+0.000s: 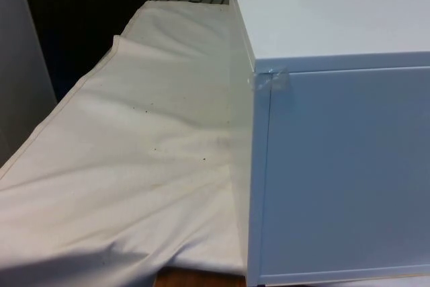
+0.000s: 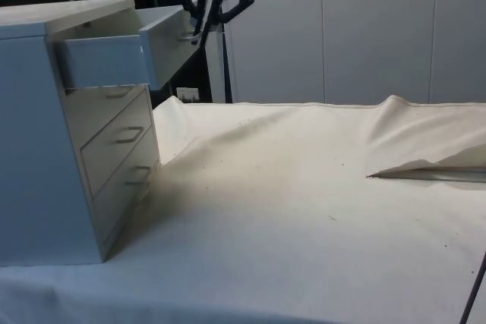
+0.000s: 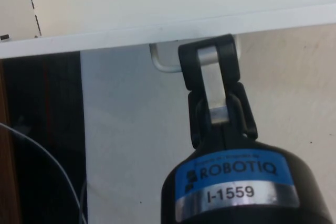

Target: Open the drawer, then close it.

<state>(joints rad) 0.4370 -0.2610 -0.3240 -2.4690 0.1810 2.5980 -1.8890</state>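
**Q:** Fingers (image 3: 229, 74) — what are they doing?

**A:** Mine are closed around the metal handle (image 3: 163, 62) of the top drawer (image 2: 125, 51), one black pad on each side of the bar. My gripper (image 2: 199, 26) is hanging at the drawer's front edge.

**Q:** How is the drawer looking?

**A:** White, pale front, standing pulled well out from the chest of drawers (image 2: 53, 149), which is sitting at the side view's left on the white cloth (image 2: 304, 210). Three lower drawers (image 2: 121, 153) are lying flush, each with a small bar handle.

**Q:** And from the front?

**A:** I am seeing the chest's plain white back and top (image 1: 336, 132), filling the front view's right.
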